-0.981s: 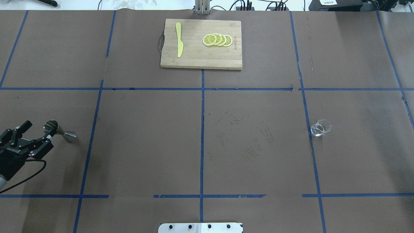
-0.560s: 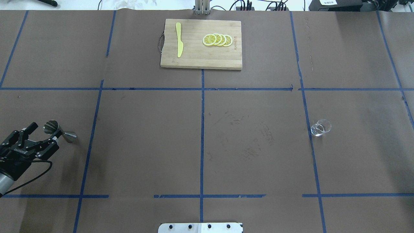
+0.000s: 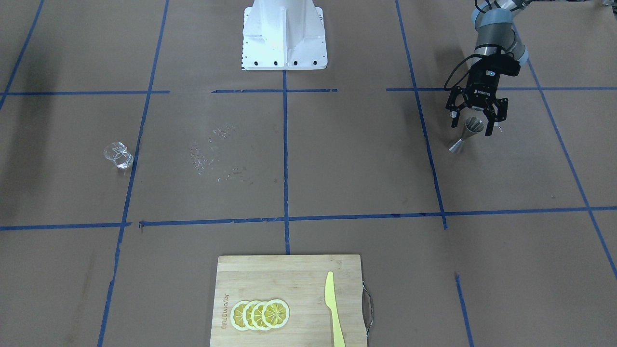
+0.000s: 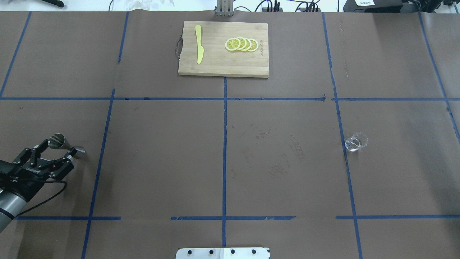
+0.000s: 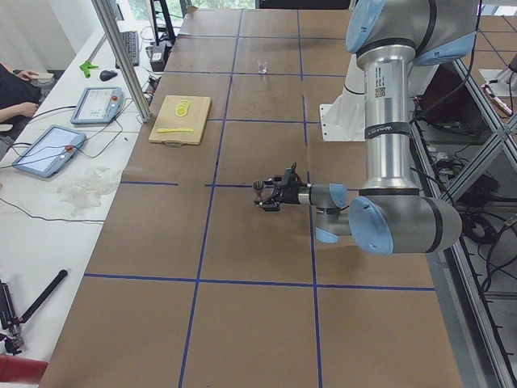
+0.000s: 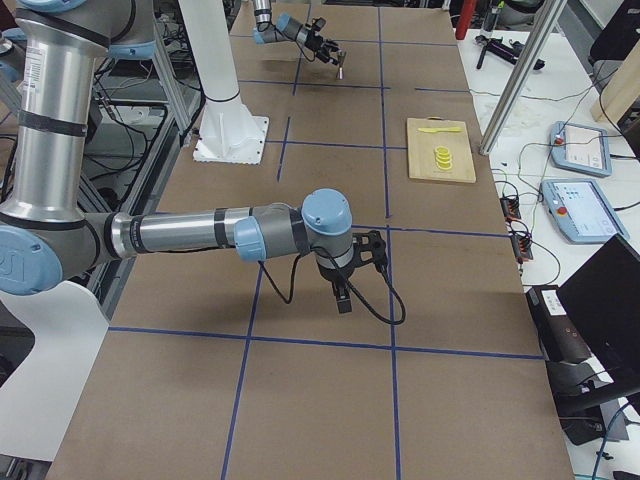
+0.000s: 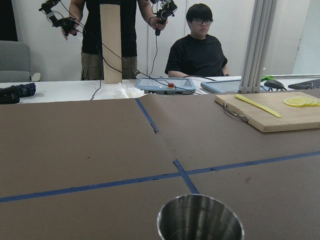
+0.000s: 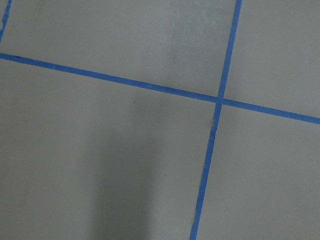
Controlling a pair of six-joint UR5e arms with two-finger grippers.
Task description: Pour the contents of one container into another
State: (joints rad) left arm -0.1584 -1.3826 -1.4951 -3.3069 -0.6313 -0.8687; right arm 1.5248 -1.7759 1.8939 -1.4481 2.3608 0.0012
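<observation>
The metal jigger (image 4: 56,140) stands upright at the table's left side. My left gripper (image 4: 59,148) is open, with one finger on each side of the jigger and neither touching it. The front view shows the same: left gripper (image 3: 472,127) astride the jigger (image 3: 458,143). In the left wrist view the jigger's open rim (image 7: 200,222) fills the bottom edge. The clear glass cup (image 4: 356,141) sits alone far to the right, cup (image 3: 118,155). My right gripper (image 6: 343,298) hangs high over bare table, and it is open.
A wooden cutting board (image 4: 215,64) at the far middle carries lemon slices (image 4: 241,44) and a yellow plastic knife (image 4: 198,44). Blue tape lines grid the brown table. The robot's white base (image 3: 284,33) stands at the near edge. Operators and tablets are beyond the far edge.
My left gripper has moved down toward the jigger, so its open fingers now stand on both sides of it. The jigger and the cup have not moved.
</observation>
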